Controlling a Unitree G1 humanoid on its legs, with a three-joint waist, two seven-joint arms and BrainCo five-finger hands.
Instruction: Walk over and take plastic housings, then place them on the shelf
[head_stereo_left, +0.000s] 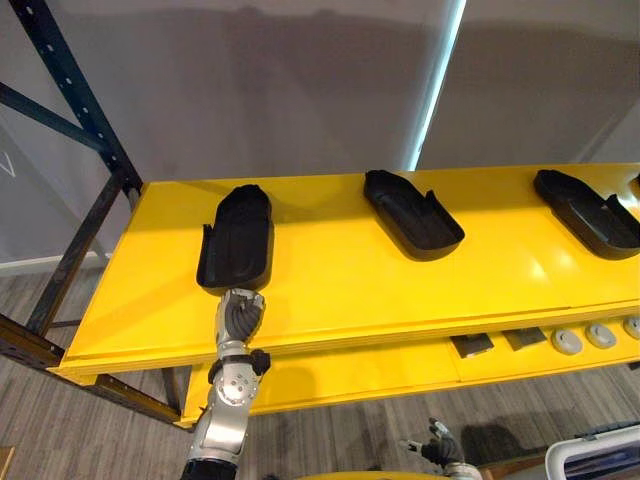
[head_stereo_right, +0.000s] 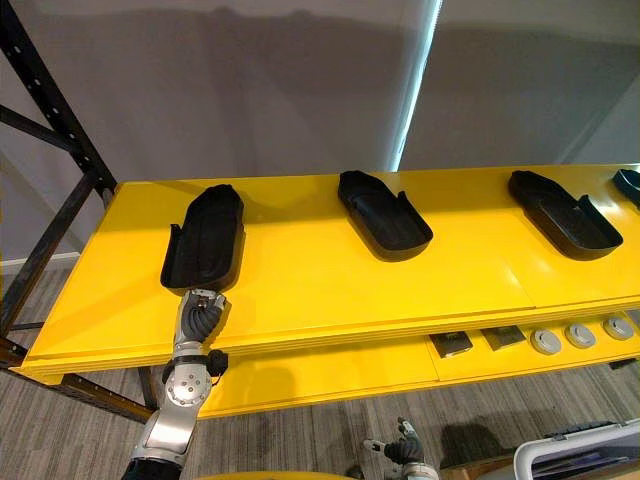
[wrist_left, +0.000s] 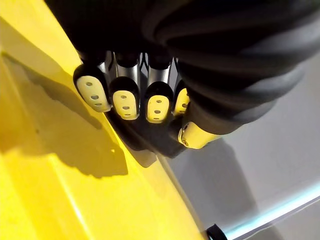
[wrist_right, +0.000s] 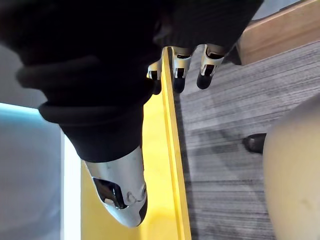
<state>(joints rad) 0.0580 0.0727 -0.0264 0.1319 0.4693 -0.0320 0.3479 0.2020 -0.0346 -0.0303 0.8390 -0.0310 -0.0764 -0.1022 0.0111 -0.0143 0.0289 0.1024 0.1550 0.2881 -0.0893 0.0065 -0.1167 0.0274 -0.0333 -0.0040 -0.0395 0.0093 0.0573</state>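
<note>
Three black plastic housings lie on the yellow shelf (head_stereo_left: 330, 290): a left one (head_stereo_left: 238, 240), a middle one (head_stereo_left: 412, 215) and a right one (head_stereo_left: 585, 212). The edge of another housing (head_stereo_right: 630, 185) shows at the far right. My left hand (head_stereo_left: 240, 312) reaches up to the near end of the left housing. In the left wrist view its fingers (wrist_left: 125, 100) are curled and the thumb (wrist_left: 195, 136) is beside them, with the dark housing (wrist_left: 150, 142) beyond them. My right hand (head_stereo_left: 438, 447) hangs low below the shelf, fingers (wrist_right: 190, 62) relaxed and holding nothing.
A dark blue rack upright (head_stereo_left: 80, 100) rises at the shelf's left end. The lower yellow level holds dark square parts (head_stereo_left: 472, 346) and grey discs (head_stereo_left: 567, 342). A white bin (head_stereo_left: 600, 455) stands on the floor at the lower right. A grey wall is behind.
</note>
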